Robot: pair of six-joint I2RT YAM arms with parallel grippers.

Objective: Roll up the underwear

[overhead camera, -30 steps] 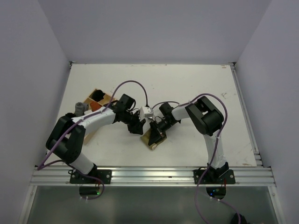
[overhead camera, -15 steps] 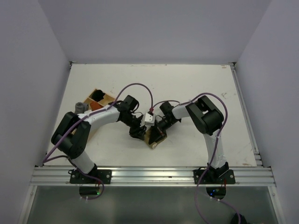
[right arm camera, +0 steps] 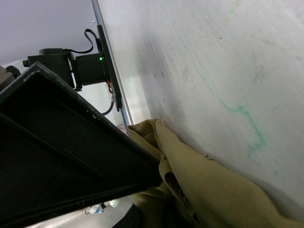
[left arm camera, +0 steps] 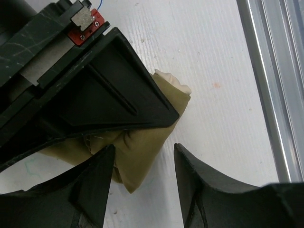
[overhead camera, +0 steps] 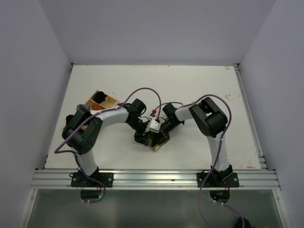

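Left claw (left arm camera: 143, 152) is open, its two fingertips spread and gripping nothing. Directly ahead of it, partly between the tips, lies the underwear (left arm camera: 135, 164), a khaki bundle on the counter (left arm camera: 213, 47). Its long axis runs slantwise across the gap. Just beyond the left claw, the right claw (overhead camera: 163, 133) presses one finger on the cloth. Whether it pinches, I cannot tell.

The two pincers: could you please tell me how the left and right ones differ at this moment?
The left pincer stands open, its fingers either side of the underwear's end without gripping it; the right pincer is closed on that garment. The left pincer reaches in from the left, the right pincer from the right. Both sit low at the same garment.
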